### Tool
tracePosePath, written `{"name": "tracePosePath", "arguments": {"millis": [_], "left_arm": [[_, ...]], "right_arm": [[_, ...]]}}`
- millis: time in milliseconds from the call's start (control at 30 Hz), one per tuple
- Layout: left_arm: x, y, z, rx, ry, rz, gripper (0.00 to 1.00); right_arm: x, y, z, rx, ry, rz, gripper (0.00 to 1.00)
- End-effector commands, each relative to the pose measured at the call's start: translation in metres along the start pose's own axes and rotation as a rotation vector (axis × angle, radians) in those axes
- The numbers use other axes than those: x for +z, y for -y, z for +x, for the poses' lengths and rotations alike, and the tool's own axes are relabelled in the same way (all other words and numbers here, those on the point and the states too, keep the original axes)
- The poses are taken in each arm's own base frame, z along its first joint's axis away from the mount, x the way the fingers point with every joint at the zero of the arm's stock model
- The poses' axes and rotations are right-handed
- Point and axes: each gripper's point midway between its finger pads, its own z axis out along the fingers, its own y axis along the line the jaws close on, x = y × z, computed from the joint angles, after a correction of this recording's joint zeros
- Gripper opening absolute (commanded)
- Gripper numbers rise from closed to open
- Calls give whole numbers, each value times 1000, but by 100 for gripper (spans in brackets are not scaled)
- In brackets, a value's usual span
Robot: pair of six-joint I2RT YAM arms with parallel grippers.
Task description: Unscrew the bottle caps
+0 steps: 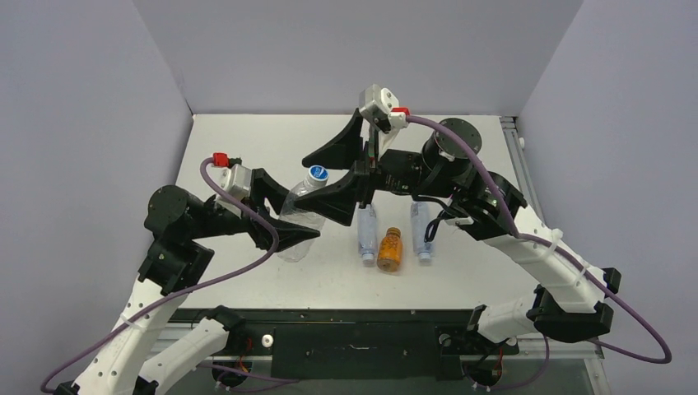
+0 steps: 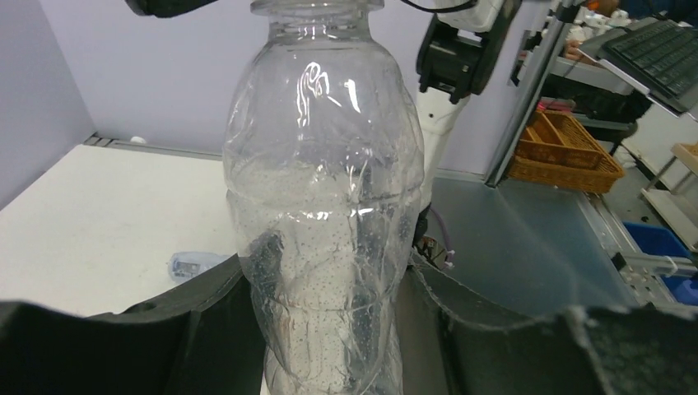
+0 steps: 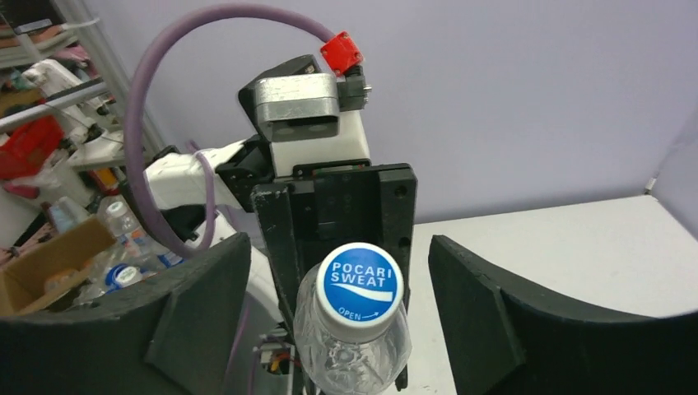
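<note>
my left gripper (image 1: pixel 288 220) squeezes the tall clear bottle (image 2: pixel 321 164) tight so it can't spin. my right gripper (image 3: pixel 340 271) is wide open around its cap (image 3: pixel 360 282), not touching, ready to pinch and twist. three other bottles (image 1: pixel 367 234) lie on the table (image 1: pixel 247 148).

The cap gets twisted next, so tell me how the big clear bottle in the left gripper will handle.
The clear bottle looks empty, so probably light. Its thin walls show creases, so it likely buckles if the left gripper squeezes harder. Glossy plastic may spin in the grip when the cap is turned.
</note>
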Motion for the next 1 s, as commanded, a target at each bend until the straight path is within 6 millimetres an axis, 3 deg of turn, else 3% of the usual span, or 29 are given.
{"name": "tracePosePath", "arguments": {"millis": [0,100,233,433,600,733,800,900,967], "left_arm": [[-3,-28,-10,80,47,-161,4],[-15,-61,-11,181,70,-351,4],[-29,-87,-9,297,55,-498,5],[-39,-95,-3,410,23,-544,5],[-42,-97,-1,426,12,-561,5],[-43,-101,2,414,1,-577,5],[-43,-103,4,408,-4,-583,5],[-43,-104,5,396,-5,-585,5],[-42,-104,5,386,-2,-585,5]], "right_arm": [[-5,32,-25,-21,86,232,79],[-9,55,-33,15,117,411,81],[-8,80,-28,92,119,576,82],[12,99,-8,138,45,653,78],[22,97,-4,145,40,624,69],[23,95,-6,146,46,612,52],[23,94,-5,147,45,608,40],[22,93,-6,148,52,604,12],[21,92,-7,148,58,602,0]]}}
